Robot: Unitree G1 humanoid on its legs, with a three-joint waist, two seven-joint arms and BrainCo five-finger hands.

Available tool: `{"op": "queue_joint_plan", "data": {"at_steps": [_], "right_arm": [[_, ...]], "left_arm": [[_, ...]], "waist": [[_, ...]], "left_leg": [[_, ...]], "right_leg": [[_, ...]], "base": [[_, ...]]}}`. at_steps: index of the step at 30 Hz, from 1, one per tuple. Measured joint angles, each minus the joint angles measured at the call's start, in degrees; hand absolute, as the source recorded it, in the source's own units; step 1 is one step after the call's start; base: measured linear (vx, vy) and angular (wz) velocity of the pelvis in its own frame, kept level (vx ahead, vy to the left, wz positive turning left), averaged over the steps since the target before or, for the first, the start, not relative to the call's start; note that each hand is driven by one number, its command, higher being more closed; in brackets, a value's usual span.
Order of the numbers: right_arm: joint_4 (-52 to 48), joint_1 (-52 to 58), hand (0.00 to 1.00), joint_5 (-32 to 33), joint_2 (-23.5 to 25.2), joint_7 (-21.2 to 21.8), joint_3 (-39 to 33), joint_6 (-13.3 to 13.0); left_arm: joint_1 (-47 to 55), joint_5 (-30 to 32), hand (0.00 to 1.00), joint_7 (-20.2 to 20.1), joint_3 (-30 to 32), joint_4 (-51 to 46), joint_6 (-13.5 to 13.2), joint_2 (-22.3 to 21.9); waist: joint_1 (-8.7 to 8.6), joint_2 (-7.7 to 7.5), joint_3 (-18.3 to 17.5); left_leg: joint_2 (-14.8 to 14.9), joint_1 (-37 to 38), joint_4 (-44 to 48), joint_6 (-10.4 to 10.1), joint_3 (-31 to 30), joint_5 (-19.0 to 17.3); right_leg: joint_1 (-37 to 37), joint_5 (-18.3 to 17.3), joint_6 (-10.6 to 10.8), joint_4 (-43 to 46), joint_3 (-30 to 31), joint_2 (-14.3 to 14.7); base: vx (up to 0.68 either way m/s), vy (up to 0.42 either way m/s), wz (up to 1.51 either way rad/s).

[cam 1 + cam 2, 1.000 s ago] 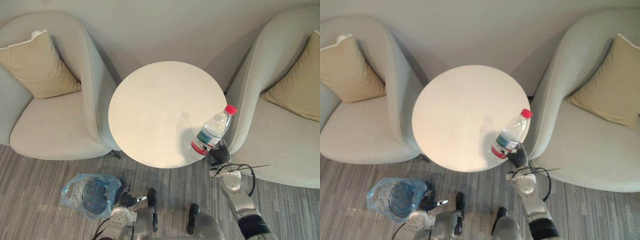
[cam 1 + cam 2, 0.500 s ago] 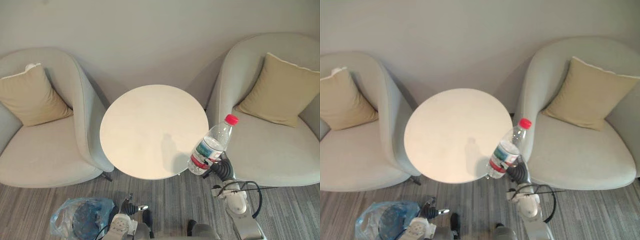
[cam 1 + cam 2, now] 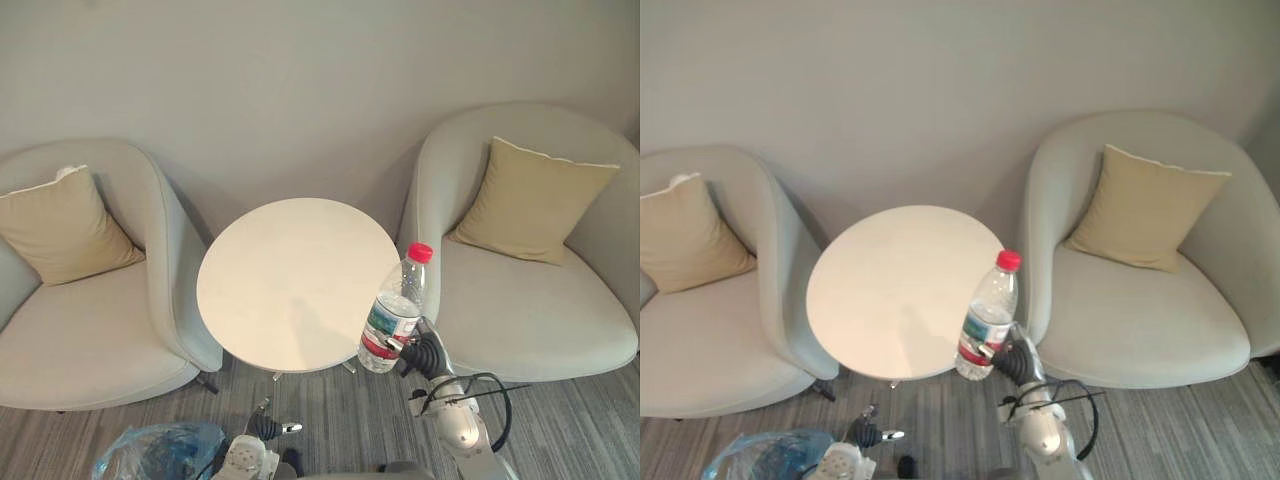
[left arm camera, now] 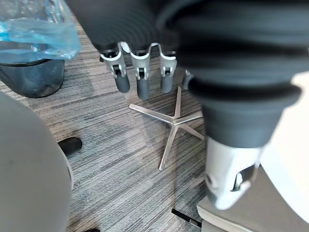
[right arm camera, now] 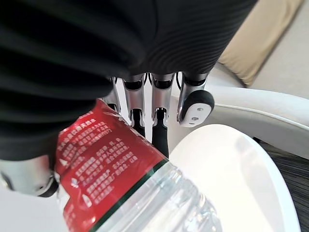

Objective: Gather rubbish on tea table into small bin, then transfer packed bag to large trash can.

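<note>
A clear plastic bottle (image 3: 393, 312) with a red cap and a red-edged label hangs upright by the near right edge of the round white tea table (image 3: 290, 280). My right hand (image 3: 424, 355) is shut on its lower part. In the right wrist view the fingers (image 5: 161, 121) curl behind the red label (image 5: 106, 159). The table top is bare. A small dark bin lined with a blue bag (image 3: 158, 453) stands on the carpet at the lower left. My left hand (image 3: 262, 429) hangs just right of it, and its fingers (image 4: 140, 79) are relaxed and hold nothing beside the bin (image 4: 31, 63).
Two pale grey armchairs flank the table, the left (image 3: 95, 330) and the right (image 3: 530, 310), each with a tan cushion. A wall stands close behind. The table's metal star foot (image 4: 173, 121) rests on grey striped carpet.
The whole view has shifted, so more of the wall and chair backs show. The bottle stays in my right hand, now more upright and off the table's edge.
</note>
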Motion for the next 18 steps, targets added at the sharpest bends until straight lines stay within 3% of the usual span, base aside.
{"op": "queue_joint_plan", "data": {"at_steps": [2,4,5,6,7,9,11,13,14,15,18], "right_arm": [[0.39,-3.86,1.00,-1.75,-1.88,-0.63,1.15,0.00],[0.41,-7.19,1.00,-1.90,-2.80,-1.67,1.18,-0.03],[0.63,-9.42,1.00,-1.90,-2.82,-2.10,1.02,0.05],[1.08,-10.77,1.00,-1.91,-2.87,-2.19,0.74,0.04],[2.13,-12.21,1.00,-1.86,-2.62,-2.47,0.40,0.23],[2.70,-12.35,1.00,-1.81,-2.70,-3.16,-0.19,0.22],[2.71,-11.82,1.00,-1.85,-2.65,-3.77,-0.99,0.37],[3.81,-11.98,1.00,-1.97,-2.03,-4.08,-2.70,0.46],[5.12,-12.33,1.00,-2.05,-1.25,-4.09,-2.89,0.51],[8.35,-12.53,1.00,-2.43,0.58,-4.01,-2.88,1.30],[12.61,-12.33,1.00,-4.26,3.80,-3.66,-0.49,2.15]], "left_arm": [[-0.76,-0.11,0.00,0.11,-0.62,-0.53,-0.07,-0.62],[-0.99,-0.58,0.00,0.12,-1.02,-1.89,-0.16,-0.66],[-1.77,-0.64,0.00,0.19,-1.71,-2.11,0.08,-0.63],[-2.20,-0.78,0.00,0.04,-1.76,-2.11,0.15,-0.86],[-2.24,-0.75,0.00,0.08,-2.03,-2.21,0.00,-1.13],[-1.63,-0.58,0.00,0.11,-2.02,-1.71,0.05,-2.21],[-0.90,0.18,0.00,0.08,-2.14,-1.65,0.11,-3.24],[-1.38,1.12,0.00,0.05,-3.32,-1.63,0.19,-3.79],[-1.63,1.55,0.00,0.06,-3.48,-1.39,0.23,-3.57],[-1.77,2.50,0.00,0.00,-3.70,-1.44,0.27,-2.63],[-1.26,3.42,0.00,0.02,-2.90,-1.65,0.21,-2.24]], "waist": [[0.20,1.52,1.16],[0.34,2.97,2.33],[0.33,2.91,3.11],[0.28,2.88,3.75],[0.16,2.93,3.74],[-0.93,2.88,3.71],[-3.02,2.99,3.64],[-3.61,3.22,3.60],[-3.40,2.39,3.95],[-2.92,0.21,4.15],[-2.44,-0.54,4.00]], "left_leg": [[1.01,-5.77,5.25,-0.02,-1.29,0.45],[1.70,-12.48,10.96,-0.14,-2.19,2.28],[1.30,-12.37,8.12,-0.29,-2.39,3.76],[2.15,-13.72,14.26,1.50,0.66,0.28],[3.60,-14.14,25.63,4.27,6.09,-6.96],[6.11,-9.28,31.46,3.33,13.14,-11.89],[8.24,-4.35,29.11,1.29,16.67,-14.40],[6.67,0.14,15.01,-2.82,16.26,-16.57],[6.14,0.57,12.89,-2.99,16.14,-16.14],[4.40,0.55,11.02,-2.20,15.64,-13.95],[2.65,1.91,10.18,-1.31,15.39,-13.32]], "right_leg": [[-2.68,0.31,-0.83,2.26,-0.79,0.60],[-4.68,1.83,-3.13,1.61,-0.88,2.43],[-5.11,2.55,-3.86,0.37,-3.62,1.16],[-6.10,2.56,-4.20,1.14,-5.15,0.70],[-6.45,2.58,-4.53,1.81,-6.80,-0.04],[-5.59,3.04,-4.77,1.83,-9.74,-1.09],[-5.99,3.49,-4.67,2.63,-13.71,-1.61],[-9.35,4.53,-3.86,4.37,-16.92,-2.07],[-9.65,4.99,-3.70,4.32,-17.02,-2.40],[-9.52,6.14,-2.88,3.53,-17.12,-3.55],[-7.21,8.27,-1.81,1.48,-16.32,-4.47]], "base": [[-0.09,-0.049,0.49],[-0.19,-0.082,0.73],[-0.23,-0.051,0.81],[-0.27,-0.043,0.77],[-0.23,-0.053,0.59],[-0.17,-0.039,0.87],[-0.16,0.050,1.18],[-0.21,0.152,0.99],[-0.27,0.191,0.61],[-0.22,0.133,0.35],[-0.20,0.120,0.06]]}}
